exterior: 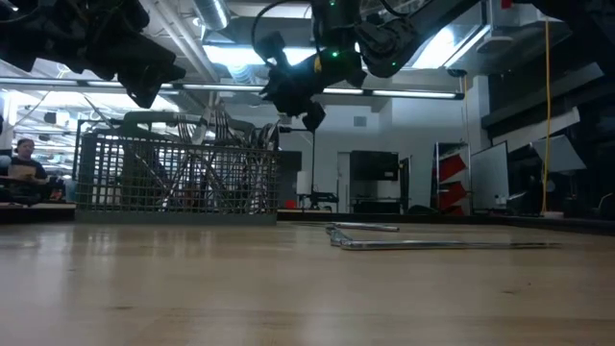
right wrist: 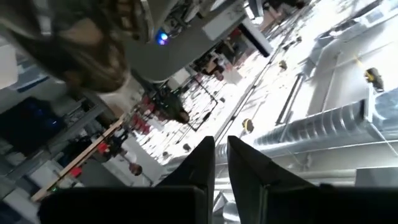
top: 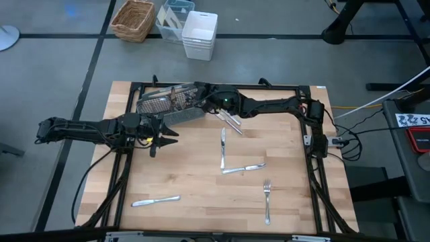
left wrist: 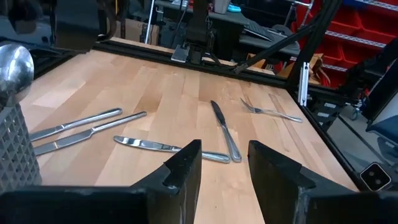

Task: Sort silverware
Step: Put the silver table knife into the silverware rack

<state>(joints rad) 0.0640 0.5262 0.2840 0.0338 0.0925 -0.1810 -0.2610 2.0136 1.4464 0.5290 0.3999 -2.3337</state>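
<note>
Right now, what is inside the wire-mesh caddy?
The caddy holds upright silverware, fork tines showing above its rim. The mesh hides the lower parts, so no count is possible.

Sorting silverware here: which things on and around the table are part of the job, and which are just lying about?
Part of the job:
- two knives by the caddy
- knife mid-table
- knife next to it
- fork
- knife near the front-left
- silverware already in the mesh caddy

Just lying about:
- wicker basket
- white bin
</note>
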